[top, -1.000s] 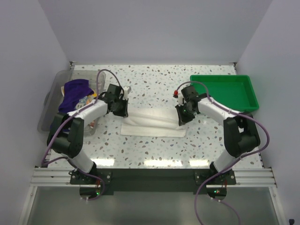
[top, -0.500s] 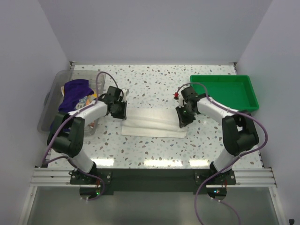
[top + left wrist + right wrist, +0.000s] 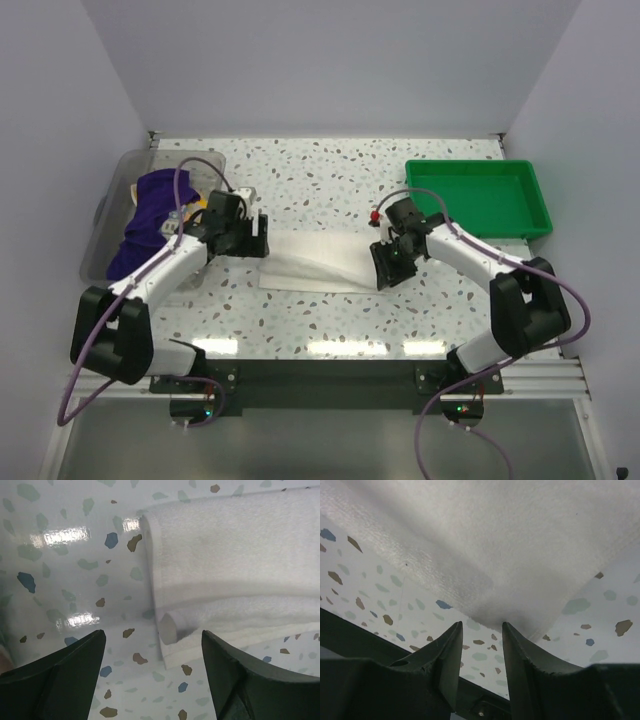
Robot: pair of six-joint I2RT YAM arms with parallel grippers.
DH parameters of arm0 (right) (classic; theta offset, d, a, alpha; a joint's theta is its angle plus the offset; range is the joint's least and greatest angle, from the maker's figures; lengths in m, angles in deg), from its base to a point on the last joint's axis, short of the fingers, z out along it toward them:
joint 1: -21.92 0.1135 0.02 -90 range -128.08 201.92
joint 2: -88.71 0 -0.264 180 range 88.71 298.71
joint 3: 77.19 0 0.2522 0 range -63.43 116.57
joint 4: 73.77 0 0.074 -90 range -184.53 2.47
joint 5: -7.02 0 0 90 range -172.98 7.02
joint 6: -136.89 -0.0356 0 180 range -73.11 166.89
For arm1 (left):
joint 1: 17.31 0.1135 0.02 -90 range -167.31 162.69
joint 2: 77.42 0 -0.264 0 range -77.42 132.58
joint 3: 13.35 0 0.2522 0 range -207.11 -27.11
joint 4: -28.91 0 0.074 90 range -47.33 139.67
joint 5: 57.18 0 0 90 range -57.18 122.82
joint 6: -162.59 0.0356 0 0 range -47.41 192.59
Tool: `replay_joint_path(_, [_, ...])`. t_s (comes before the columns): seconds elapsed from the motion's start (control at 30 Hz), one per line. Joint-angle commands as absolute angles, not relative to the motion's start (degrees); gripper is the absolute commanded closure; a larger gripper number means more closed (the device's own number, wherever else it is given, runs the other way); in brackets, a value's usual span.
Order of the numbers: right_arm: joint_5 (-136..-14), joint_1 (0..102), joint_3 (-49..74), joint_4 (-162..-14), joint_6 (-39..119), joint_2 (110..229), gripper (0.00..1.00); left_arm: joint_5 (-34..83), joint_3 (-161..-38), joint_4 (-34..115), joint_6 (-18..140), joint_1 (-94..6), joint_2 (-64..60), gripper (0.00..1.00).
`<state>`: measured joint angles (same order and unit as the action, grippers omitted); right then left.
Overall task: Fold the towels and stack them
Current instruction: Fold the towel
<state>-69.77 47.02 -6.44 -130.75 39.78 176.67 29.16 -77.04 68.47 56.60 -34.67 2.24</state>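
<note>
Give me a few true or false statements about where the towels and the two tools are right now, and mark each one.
1. The white towel lies on the table between the left tool and the right tool. True.
2. The left tool is clamped on the white towel. False: its fingers stand wide apart with nothing between them.
3. The purple towel is stacked on the white towel. False: it sits in the clear bin at the left.
4. The white towel is folded, with layers showing at its left end. True.
</note>
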Motion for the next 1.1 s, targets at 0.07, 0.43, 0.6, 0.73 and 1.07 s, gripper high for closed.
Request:
replay_joint_path(0.07, [-67.0, 47.6, -10.5, -131.2, 36.3, 172.6, 0.57, 27.6, -77.6, 67.5, 53.1, -35.0, -2.7, 0.16])
replay_joint_path(0.43, [-68.0, 47.6, -9.7, -123.2, 29.1, 166.7, 0.51, 26.6, -82.0, 67.5, 50.4, -43.8, 1.8, 0.33])
replay_joint_path(0.6, [-69.6, 47.5, -11.8, -119.3, 25.5, 170.5, 0.53, 27.0, -79.2, 65.7, 50.6, -44.6, 7.5, 0.46])
replay_joint_path(0.73, [-74.4, 46.7, -15.5, -118.5, 23.0, 172.8, 0.59, 30.2, -76.8, 64.6, 49.9, -44.6, 11.2, 0.54])
replay_joint_path(1.07, [-75.7, 39.5, -19.5, -118.7, 22.5, 170.2, 0.61, 30.4, -72.6, 64.9, 45.0, -44.3, 13.0, 0.56])
